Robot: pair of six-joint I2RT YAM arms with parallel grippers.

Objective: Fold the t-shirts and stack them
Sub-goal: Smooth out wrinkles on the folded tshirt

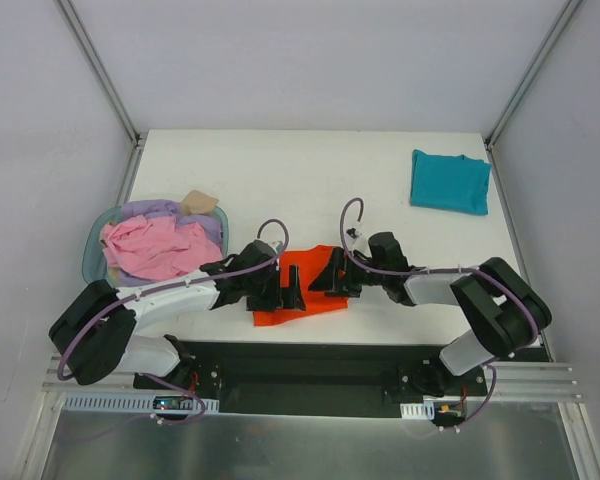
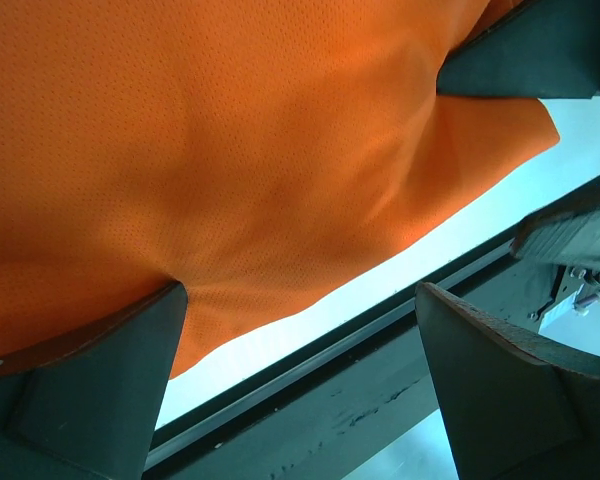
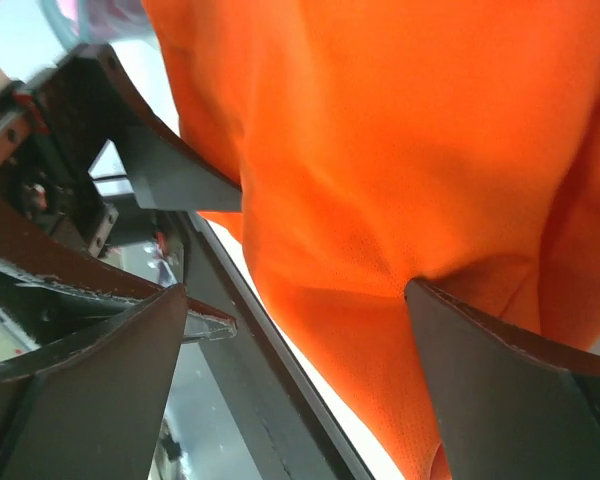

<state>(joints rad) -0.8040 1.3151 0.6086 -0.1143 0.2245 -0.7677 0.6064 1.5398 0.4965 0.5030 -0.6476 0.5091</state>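
The orange shirt [image 1: 322, 303] is laid at the table's [image 1: 280, 180] near edge, with the left gripper [image 1: 280, 292] and right gripper [image 1: 332, 277] both spread wide over it, 1 finger of each set on the cloth. A folded teal shirt [image 1: 450, 182] is seen far right, and a pink shirt [image 1: 155, 248] is piled in the basket [image 1: 88, 255] at left.

Bright, even light from overhead; both wrist views close and slightly soft.

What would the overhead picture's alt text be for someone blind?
A robot's left hand and right hand, both open, meet over an orange t-shirt at the near edge of the white table. A folded teal t-shirt lies far right; a blue basket of crumpled shirts sits left.
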